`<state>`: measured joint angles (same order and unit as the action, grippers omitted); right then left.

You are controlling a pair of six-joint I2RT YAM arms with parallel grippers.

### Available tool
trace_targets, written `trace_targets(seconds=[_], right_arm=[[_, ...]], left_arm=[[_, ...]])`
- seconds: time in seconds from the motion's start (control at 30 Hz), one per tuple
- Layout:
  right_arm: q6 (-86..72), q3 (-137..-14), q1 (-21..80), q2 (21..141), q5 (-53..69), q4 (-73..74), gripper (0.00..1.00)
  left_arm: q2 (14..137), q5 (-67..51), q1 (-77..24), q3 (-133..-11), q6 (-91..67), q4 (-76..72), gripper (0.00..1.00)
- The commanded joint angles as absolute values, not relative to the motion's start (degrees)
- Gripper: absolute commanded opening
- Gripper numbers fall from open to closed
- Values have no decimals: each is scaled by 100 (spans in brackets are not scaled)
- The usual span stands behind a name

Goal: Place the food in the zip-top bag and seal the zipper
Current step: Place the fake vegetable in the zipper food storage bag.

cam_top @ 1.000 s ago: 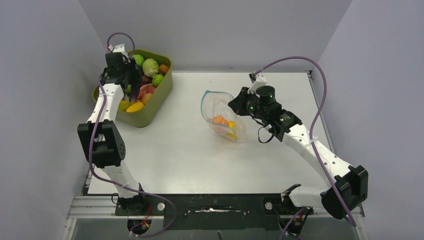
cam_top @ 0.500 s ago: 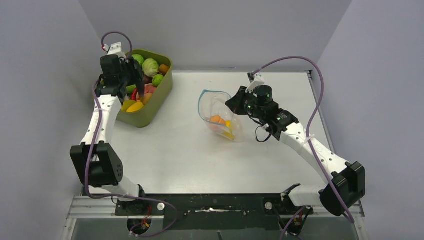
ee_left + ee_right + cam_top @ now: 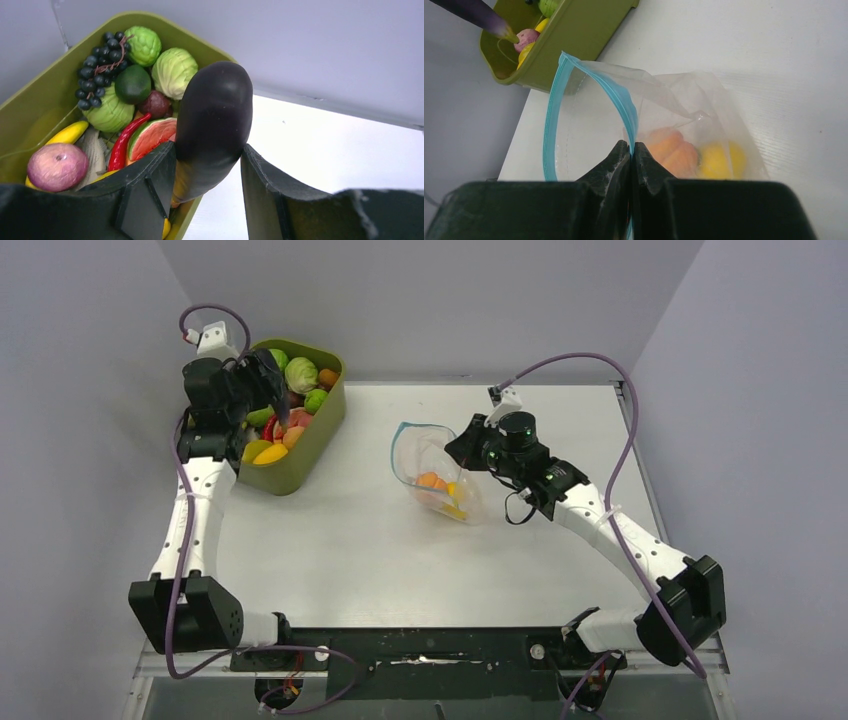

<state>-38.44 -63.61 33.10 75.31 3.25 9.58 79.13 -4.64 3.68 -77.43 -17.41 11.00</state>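
My left gripper (image 3: 207, 156) is about half open and clamped on the eggplant (image 3: 215, 110). One finger presses each flank, and the dark, rounded end sticks out well past the fingertips. Below and to the left of those fingers sits the olive-green tub (image 3: 30, 95) with the rest of the food. Nearest the left finger are a watermelon slice (image 3: 152, 137) and a red chilli (image 3: 125, 145). Farther out past the eggplant's tip I see a pale cabbage (image 3: 174, 70), a dark green round fruit (image 3: 132, 84) and a bunch of black grapes (image 3: 100, 60). A red onion (image 3: 57, 166) lies off to the far left of the gripper. From above, the gripper and eggplant are over the tub, not over the bare table (image 3: 350, 540).

My right gripper (image 3: 631, 150) is fully closed, its fingertips pinching the zipper (image 3: 555, 100) where the strip runs down between them. From that pinch the teal edge loops up and away to the left, so the mouth of the zip-top bag (image 3: 704, 95) gapes open on the left side of the fingers. The clear body of the bag hangs just ahead and to the right of them. Inside it, just past the fingertips, is an orange ribbed fruit (image 3: 671, 150), with a yellow piece (image 3: 719, 160) touching it on the right. The tub is well beyond the bag's mouth, up and to the left of this gripper.
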Motion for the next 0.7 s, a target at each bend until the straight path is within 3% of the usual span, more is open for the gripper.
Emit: trace_targets(seconds=[0.0,0.27,0.67], right_arm=[[-4062,-6595,3366,7660,173,482,0],[-4477,-6646,3358,7912,114,258,0],[-4874,-6732,3359,8127,220,-38,0]], left_arm=[[7530,-792,195,-7930,-1974,788,19],[7234,-1327,-499,-7963,-2439,571,18],[6991,-2650,-1052,-6921,-4275,-1425,16]])
